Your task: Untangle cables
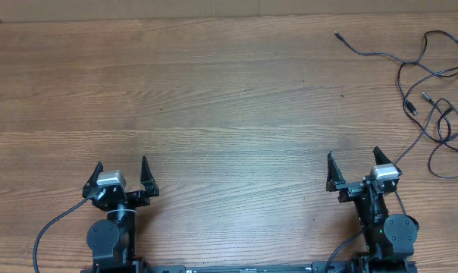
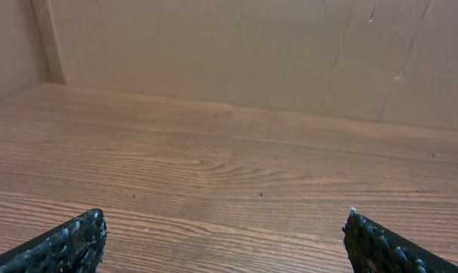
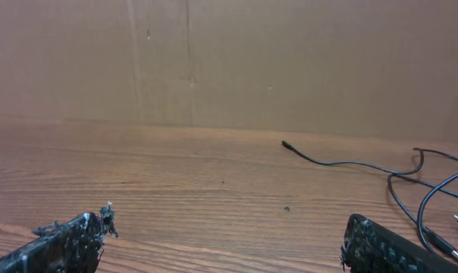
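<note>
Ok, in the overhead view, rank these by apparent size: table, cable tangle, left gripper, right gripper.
Largest: table.
Next: cable tangle.
Smallest: left gripper and right gripper, which look alike, so no ranking between them.

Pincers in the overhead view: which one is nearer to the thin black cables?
The right pincer, since the cables lie just beyond it at the far right; the left pincer stands across the table from them.

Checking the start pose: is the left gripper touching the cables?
Apart. Overhead shows the left gripper open at lower left and the cables at the right edge, with bare table between.
</note>
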